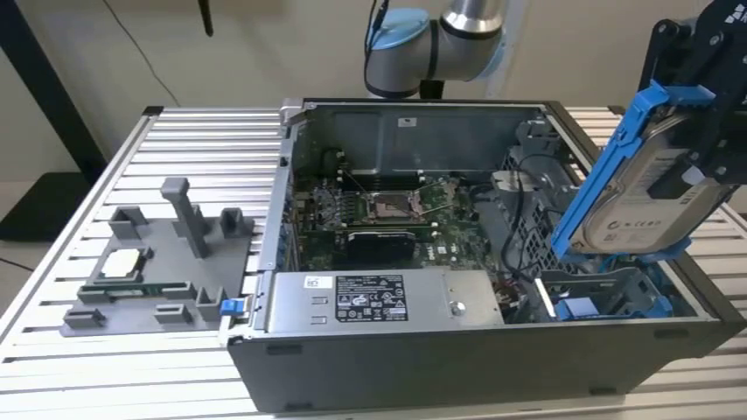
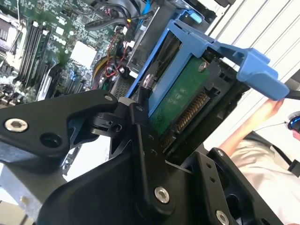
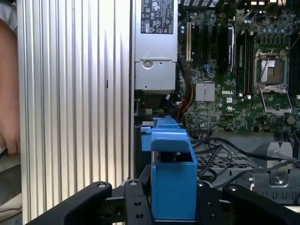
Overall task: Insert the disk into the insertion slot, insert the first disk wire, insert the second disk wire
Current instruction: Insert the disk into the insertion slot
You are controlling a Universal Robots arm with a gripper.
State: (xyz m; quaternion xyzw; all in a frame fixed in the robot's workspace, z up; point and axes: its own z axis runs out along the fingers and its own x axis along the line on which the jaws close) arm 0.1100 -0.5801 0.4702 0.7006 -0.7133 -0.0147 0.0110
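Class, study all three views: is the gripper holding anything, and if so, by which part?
Yes. The gripper holds the disk, clamped across its two broad flat faces.

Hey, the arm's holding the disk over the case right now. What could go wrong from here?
1. The disk hangs tilted in the gripper above the slot; entering at that angle, its carrier could jam on the slot's edge.
2. Black cables run close by and might snag or get pinched.
3. A person's arm is at the table and could be struck.
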